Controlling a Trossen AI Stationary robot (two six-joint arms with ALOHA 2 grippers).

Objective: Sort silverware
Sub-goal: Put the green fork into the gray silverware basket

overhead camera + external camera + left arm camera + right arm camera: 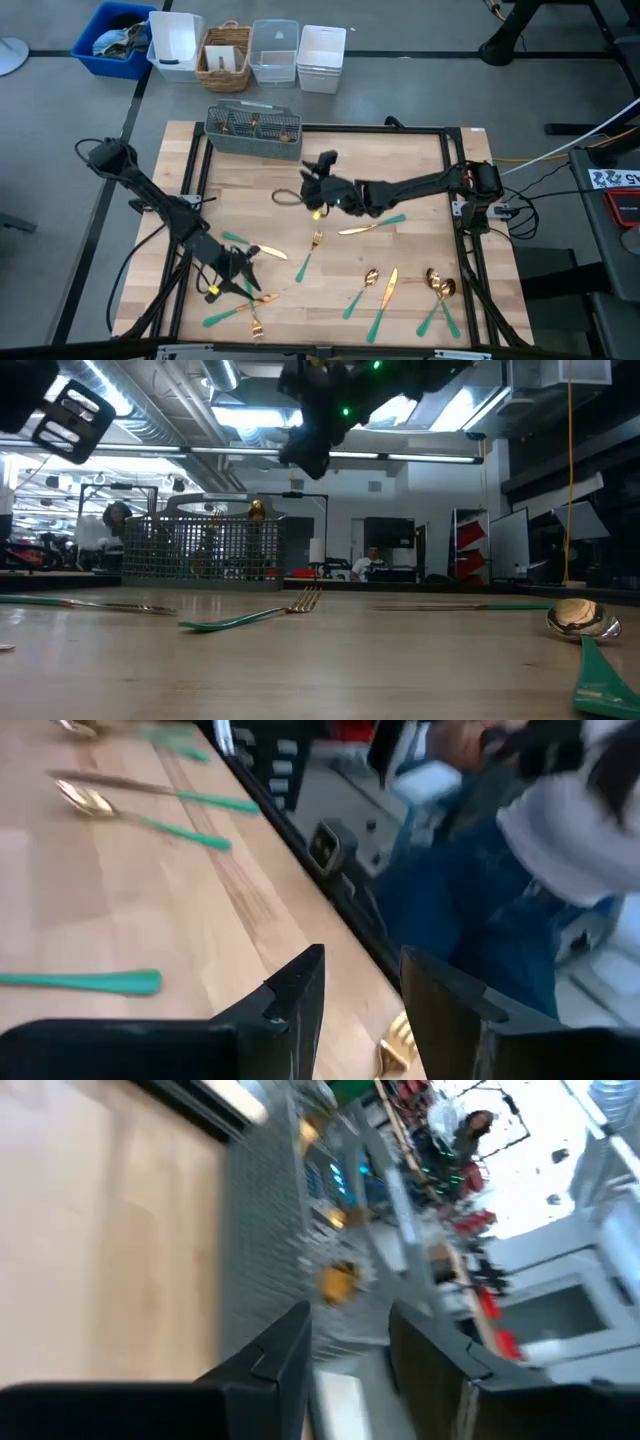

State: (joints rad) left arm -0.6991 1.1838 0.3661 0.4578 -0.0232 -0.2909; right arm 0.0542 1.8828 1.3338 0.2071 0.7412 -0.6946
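Note:
Several gold-headed, teal-handled pieces of silverware lie flat on the wooden table: a fork [310,255], a knife [372,225], a spoon [362,288], another knife [385,300] and spoons [437,290]. More lie at the front left [232,312]. My left gripper [250,264] hovers open and empty over the front-left pieces. A gold fork head [395,1045] lies on the table below its fingers. My right gripper [322,172] is open and empty, held high [310,420] near the grey mesh caddy [253,130]. The caddy holds gold pieces [340,1280].
Blue, white, wicker and clear bins [225,50] stand beyond the table's far edge. A black frame [455,180] borders the table. A person in jeans [520,870] stands at the near side. The caddy [205,545] stands at the far left.

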